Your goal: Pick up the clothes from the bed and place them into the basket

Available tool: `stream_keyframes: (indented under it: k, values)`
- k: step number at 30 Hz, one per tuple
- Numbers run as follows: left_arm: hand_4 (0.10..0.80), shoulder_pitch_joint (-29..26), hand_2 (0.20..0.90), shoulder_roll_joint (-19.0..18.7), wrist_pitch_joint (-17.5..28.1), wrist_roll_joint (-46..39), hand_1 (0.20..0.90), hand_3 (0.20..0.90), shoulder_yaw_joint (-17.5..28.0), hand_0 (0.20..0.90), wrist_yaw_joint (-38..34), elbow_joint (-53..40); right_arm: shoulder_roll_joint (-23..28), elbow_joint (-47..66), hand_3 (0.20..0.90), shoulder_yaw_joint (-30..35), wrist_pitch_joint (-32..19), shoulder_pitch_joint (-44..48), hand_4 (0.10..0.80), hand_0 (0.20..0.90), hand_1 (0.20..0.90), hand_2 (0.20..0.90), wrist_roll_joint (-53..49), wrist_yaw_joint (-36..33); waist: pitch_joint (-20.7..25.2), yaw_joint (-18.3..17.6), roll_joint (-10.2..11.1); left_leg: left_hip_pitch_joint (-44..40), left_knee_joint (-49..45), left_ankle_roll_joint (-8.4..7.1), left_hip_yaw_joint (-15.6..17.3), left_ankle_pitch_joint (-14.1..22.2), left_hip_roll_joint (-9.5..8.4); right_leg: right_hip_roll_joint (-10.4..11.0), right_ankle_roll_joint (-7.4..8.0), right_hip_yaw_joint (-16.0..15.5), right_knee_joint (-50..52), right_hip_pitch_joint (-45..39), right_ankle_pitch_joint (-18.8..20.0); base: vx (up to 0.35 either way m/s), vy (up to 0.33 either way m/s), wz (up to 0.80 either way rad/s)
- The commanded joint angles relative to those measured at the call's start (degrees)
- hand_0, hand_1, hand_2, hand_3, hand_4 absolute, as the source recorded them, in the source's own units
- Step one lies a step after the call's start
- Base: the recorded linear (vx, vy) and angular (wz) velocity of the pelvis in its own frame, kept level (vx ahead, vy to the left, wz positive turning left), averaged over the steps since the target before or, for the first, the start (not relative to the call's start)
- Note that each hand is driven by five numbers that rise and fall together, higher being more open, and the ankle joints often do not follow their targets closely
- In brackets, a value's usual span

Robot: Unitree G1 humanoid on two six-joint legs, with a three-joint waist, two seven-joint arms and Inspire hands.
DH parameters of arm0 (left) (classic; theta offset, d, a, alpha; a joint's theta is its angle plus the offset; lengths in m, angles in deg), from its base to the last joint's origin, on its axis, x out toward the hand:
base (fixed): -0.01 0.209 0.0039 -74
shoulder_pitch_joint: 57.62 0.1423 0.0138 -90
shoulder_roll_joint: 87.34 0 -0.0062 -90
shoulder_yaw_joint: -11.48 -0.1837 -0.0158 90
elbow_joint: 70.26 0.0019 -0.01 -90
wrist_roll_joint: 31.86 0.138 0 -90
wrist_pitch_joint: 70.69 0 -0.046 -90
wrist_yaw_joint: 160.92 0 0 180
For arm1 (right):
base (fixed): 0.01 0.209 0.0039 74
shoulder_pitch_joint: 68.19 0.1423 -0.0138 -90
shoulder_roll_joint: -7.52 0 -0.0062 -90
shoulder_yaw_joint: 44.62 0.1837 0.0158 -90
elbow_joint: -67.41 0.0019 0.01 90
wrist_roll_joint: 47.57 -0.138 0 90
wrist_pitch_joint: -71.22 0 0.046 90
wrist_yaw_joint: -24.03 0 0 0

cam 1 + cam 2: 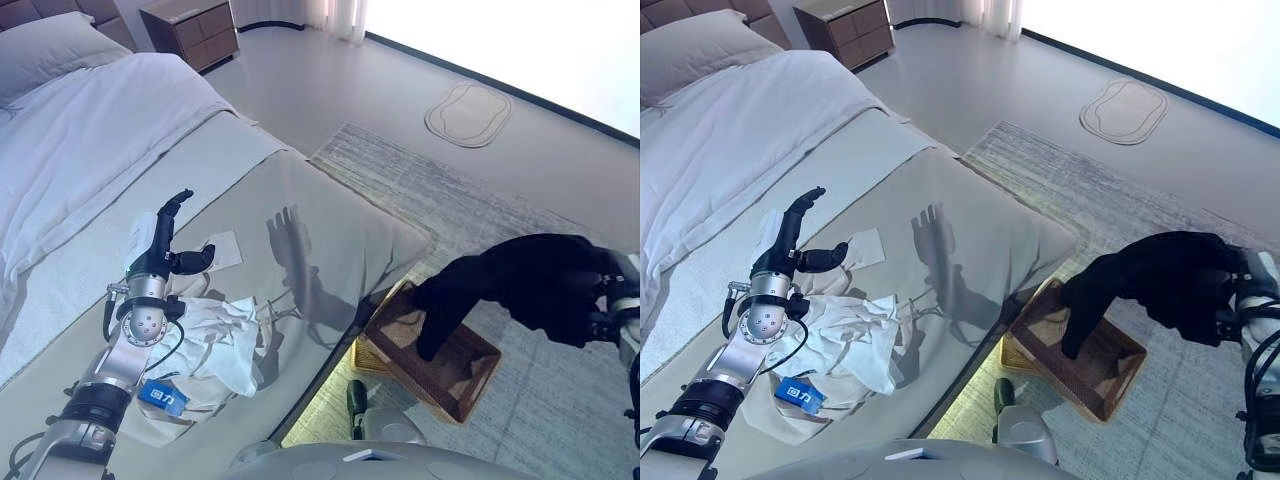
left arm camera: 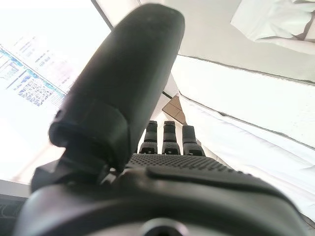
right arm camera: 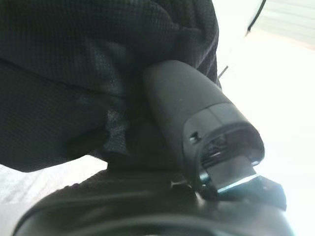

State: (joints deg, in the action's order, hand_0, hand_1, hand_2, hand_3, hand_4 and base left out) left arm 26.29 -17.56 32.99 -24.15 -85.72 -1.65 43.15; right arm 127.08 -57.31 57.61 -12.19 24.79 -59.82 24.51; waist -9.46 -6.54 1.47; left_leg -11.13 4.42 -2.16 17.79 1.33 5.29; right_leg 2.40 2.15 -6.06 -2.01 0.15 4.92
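The right hand (image 3: 197,147) shows at the right edge of the head views, its thumb and fingers closed round a black garment (image 1: 530,285). The garment bunches around the hand and a loose end hangs down to the left, over the far part of the basket (image 1: 470,395). The basket is brown and woven and stands on the grey rug (image 1: 520,200), just beside the foot corner of the bed (image 1: 330,230), in the lower centre-right of the frame.

The left hand (image 1: 165,235) is raised above the bed at the left of the frame, fingers straight and spread, thumb out to the right, holding nothing. Directly below and to the right of it, a crumpled white garment (image 1: 225,340) lies on the beige bedspread in the lower left.

A white duvet (image 1: 90,140) covers the upper left of the bed. A brown nightstand (image 1: 190,30) stands at the top of the frame, and a pale oval mat (image 1: 468,112) lies on the floor at upper right.
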Motion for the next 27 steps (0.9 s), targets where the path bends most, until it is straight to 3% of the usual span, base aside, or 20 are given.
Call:
stream_keyframes:
  k: [1, 15, 16, 17, 27]
  values:
    - [0.8, -3.3, 0.9, -3.7, 2.8, -0.8, 0.9, 0.9, 1.8, 0.9, -2.8, -2.7, 4.3, -3.2, 0.2, 0.9, -3.5, 4.1, 0.1, 0.3, 0.3, 0.3, 0.0, -1.9, 4.1, 0.3, -0.3, 4.4, -4.1, -1.25, -4.0, 1.1, 2.07, 1.0, 2.36, -1.2, 8.3, -1.6, -8.8, 0.004, -0.01, 0.13]
    - [0.8, -3.4, 0.9, -3.7, 3.4, -1.3, 0.9, 0.9, 1.1, 0.9, -3.1, -2.6, 1.7, -13.8, 0.2, -3.3, -3.3, 4.4, 0.1, 0.3, 0.3, 0.3, 4.3, 1.1, 3.7, 1.3, -0.7, 4.3, -3.8, -1.41, -4.4, 0.8, 2.02, 1.4, 2.36, -2.0, 7.9, -2.2, -8.8, 0.004, 0.0, 0.03]
    - [0.8, -3.4, 0.9, -3.7, 3.7, -1.2, 0.9, 0.9, 1.0, 0.9, -3.3, -2.4, 1.6, -14.7, 0.617, -3.5, -3.3, 4.6, 0.517, 0.658, 0.658, 0.658, 4.9, 1.1, 3.7, 1.4, -0.7, 4.2, -3.7, -1.4, -4.4, 0.8, 2.01, 1.4, 2.36, -2.0, 7.9, -2.2, -8.8, 0.0, 0.0, 0.0]
    - [0.8, -3.4, 0.9, -3.6, 3.8, -1.1, 0.9, 0.9, 0.9, 0.9, -3.3, -2.3, 1.5, -15.4, 0.9, -3.8, -3.3, 4.7, 0.8, 0.9, 0.9, 0.9, 5.4, 0.8, 3.7, 1.5, -0.7, 4.2, -3.7, -1.39, -4.5, 0.8, 2.02, 1.4, 2.35, -2.0, 7.9, -2.3, -8.8, 0.0, 0.0, 0.0]
    - [0.8, -3.1, 0.9, -3.7, 3.4, -1.4, 0.9, 0.9, 1.0, 0.9, -3.2, -3.2, -0.2, -16.4, 0.9, -5.5, -4.6, 5.3, 0.8, 0.9, 0.9, 0.9, 5.8, -0.6, 3.3, 2.2, -0.9, 3.9, -3.6, -1.48, -4.9, 0.6, 2.03, 1.5, 2.2, -2.6, 7.6, -3.0, -8.9, 0.001, -0.002, 0.05]
